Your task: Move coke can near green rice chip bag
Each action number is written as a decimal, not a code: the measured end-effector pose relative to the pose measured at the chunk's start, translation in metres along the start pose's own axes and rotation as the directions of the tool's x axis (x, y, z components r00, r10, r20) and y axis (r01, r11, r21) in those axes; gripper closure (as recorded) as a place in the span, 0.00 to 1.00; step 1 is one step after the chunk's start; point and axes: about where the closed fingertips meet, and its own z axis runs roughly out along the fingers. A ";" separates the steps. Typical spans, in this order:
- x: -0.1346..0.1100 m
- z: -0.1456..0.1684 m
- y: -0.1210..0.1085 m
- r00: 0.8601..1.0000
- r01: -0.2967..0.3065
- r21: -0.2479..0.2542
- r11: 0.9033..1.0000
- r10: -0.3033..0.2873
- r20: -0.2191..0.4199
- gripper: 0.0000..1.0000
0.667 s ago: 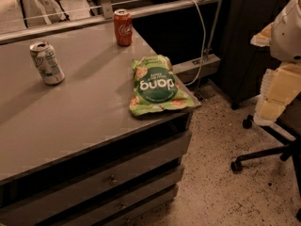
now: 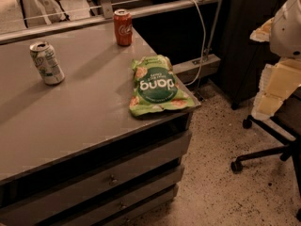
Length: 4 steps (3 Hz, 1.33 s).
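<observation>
The coke can, red with white script and a silver top, stands upright at the far edge of the grey table. The green rice chip bag lies flat at the table's right front corner, its "dang" panel facing up, well apart from the can. My gripper is part of the white and pale yellow arm at the right edge of the view. It hangs over the floor, off the table and far from both things, holding nothing that shows.
A white-and-green can stands upright on the table's left side. Drawers run below the tabletop. An office chair base with casters stands on the speckled floor at the right. A rail and cable lie behind the table.
</observation>
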 end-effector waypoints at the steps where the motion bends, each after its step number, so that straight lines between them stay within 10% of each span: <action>1: -0.026 0.011 -0.051 0.993 0.020 0.055 0.998 -0.027 0.118 0.00; 2: -0.083 0.036 -0.122 0.941 0.011 0.091 0.996 -0.041 0.335 0.00; 3: -0.158 0.052 -0.202 0.834 -0.083 0.148 0.985 -0.012 0.551 0.00; 4: -0.161 0.057 -0.203 0.829 -0.085 0.134 0.987 -0.004 0.559 0.00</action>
